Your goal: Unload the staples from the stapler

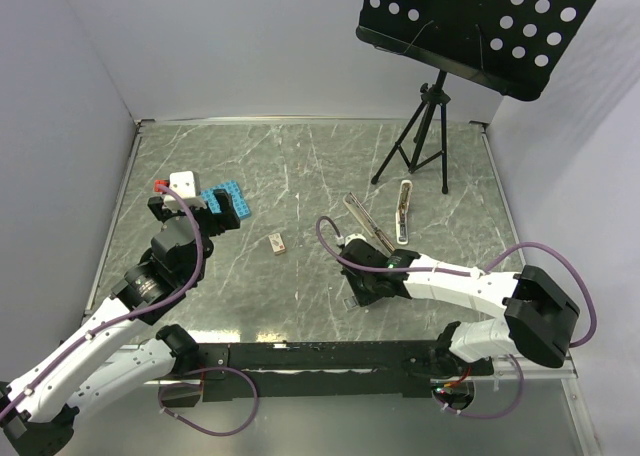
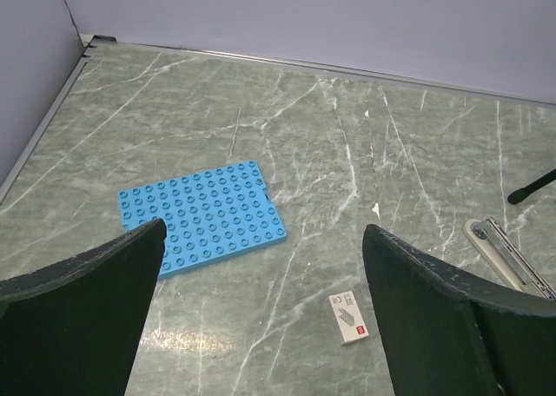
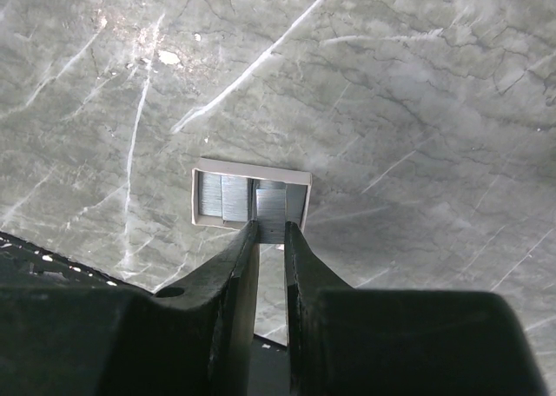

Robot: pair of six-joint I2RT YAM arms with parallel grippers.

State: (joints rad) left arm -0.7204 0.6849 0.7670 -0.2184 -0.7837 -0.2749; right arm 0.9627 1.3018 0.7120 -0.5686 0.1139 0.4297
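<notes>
staples [image 3: 271, 214]: short grey strip pinched right at the tips of the right gripper [image 3: 271, 231], sitting at the near edge of a little white tray [image 3: 208, 172] on the table [image 1: 300, 156]. A couple more grey strips are lying flat in that tray beside it.

stapler [image 1: 404, 211]: lying swung open on the table, just beyond the right arm's wrist. The white body is on one side and the silvery channel is splayed out next to it in a V. The left wrist cam catches its end at the far right of its view, and the channel looks empty from there, but it's too small to swear to.

right gripper: fingers squeezed together on the strip with only a thin slit between them, nose angled down into the tray.

step in hand: looks to me like the pick-up. The strip is in the tray with the others and the fingers have just closed on it.

next move: I'd guess it needs to keep the fingers closed on the strip, then lift straight up. The tray is light and shallow, so any sideways drag could nudge it or flick the strip out.

left gripper [image 2: 262, 231]: jaws spread wide, holding nothing, hovering over the left part of the table well away from the action.

other stuff: blue studded plate [image 2: 204, 218] under the left arm, a small tan block [image 2: 350, 318] between the two arms, and a music stand [image 1: 425, 126] on its tripod at the back. None of it is in the way.
</notes>
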